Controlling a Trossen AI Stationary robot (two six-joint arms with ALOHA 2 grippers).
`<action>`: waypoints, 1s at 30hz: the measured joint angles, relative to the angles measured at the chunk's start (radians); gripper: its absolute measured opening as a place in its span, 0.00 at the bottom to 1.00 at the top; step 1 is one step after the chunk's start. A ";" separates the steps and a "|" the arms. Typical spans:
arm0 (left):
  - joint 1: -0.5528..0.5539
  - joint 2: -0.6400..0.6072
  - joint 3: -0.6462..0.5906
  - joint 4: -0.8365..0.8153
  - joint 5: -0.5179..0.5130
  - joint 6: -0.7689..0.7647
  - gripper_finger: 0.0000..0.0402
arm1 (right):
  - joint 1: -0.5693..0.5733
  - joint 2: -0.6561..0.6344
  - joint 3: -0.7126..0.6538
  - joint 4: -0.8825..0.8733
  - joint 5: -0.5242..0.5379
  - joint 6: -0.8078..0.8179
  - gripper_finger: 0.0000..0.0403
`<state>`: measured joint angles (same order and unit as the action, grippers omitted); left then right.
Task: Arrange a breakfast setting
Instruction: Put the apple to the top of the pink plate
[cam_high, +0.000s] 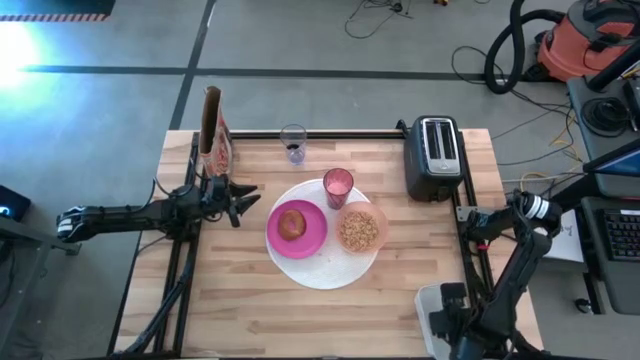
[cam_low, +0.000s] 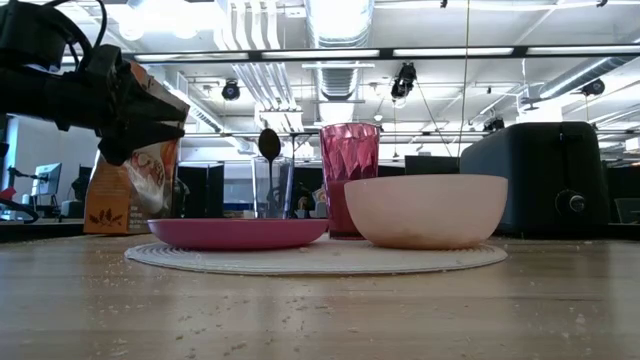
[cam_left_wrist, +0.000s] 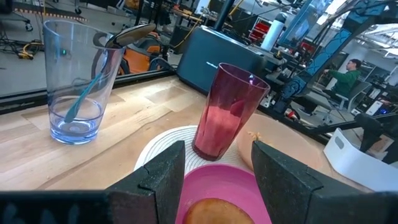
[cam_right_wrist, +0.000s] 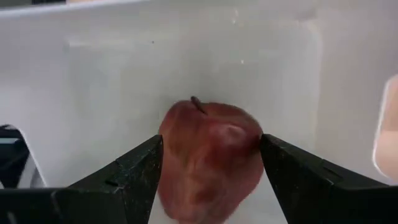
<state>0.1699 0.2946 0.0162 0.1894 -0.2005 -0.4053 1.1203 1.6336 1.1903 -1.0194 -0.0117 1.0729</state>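
Setting mostly laid at mid-worktop (cam_high: 250, 310): big white round disc (cam_high: 318, 272) carrying magenta plate (cam_high: 310, 240) with round toasted bread (cam_high: 292, 223) on it, translucent pink bowl (cam_high: 360, 229) of cereal just beside on the disc's right, pink tumbler (cam_high: 338, 186) at the disc's far edge. Blue-handled spoon (cam_left_wrist: 84, 93) standing in a clear glass (cam_high: 293, 143) near the far edge, apart from the disc, beside a cereal box (cam_high: 213, 132); black toaster (cam_high: 433, 156) at the far right.

Right gripper (cam_right_wrist: 208, 180) down at a white bin (cam_right_wrist: 93, 81) off the worktop's right near corner, jaws parted around the small dark-red fruit (cam_right_wrist: 211, 155), one finger beside each flank, stem facing away. Left gripper (cam_high: 238, 201) hovering left of the plate, jaws parted and empty, aimed toward tumbler and glass.

Step in hand, judged: lifting the fruit out and bringing it to the setting. Best done by rising straight up clear of the bin wall before swinging over, keeping grip firm yet gentle on a smooth rounded skin, approaching low past the bowl and tumbler, setting down on a bare patch of disc or plate, releasing only once at rest, since likely to roll
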 joint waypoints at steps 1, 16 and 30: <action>0.000 0.000 0.000 -0.002 0.000 0.000 0.42 | 0.000 0.002 0.000 -0.003 0.000 0.006 0.64; 0.000 0.007 0.000 -0.003 0.000 0.000 0.42 | 0.000 0.078 -0.041 -0.021 -0.115 0.050 0.62; 0.000 0.007 0.000 -0.003 0.000 0.000 0.42 | 0.000 0.045 -0.041 -0.019 -0.147 0.027 0.46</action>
<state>0.1703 0.3016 0.0162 0.1860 -0.2005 -0.4057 1.1206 1.6787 1.1492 -1.0382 -0.1585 1.0996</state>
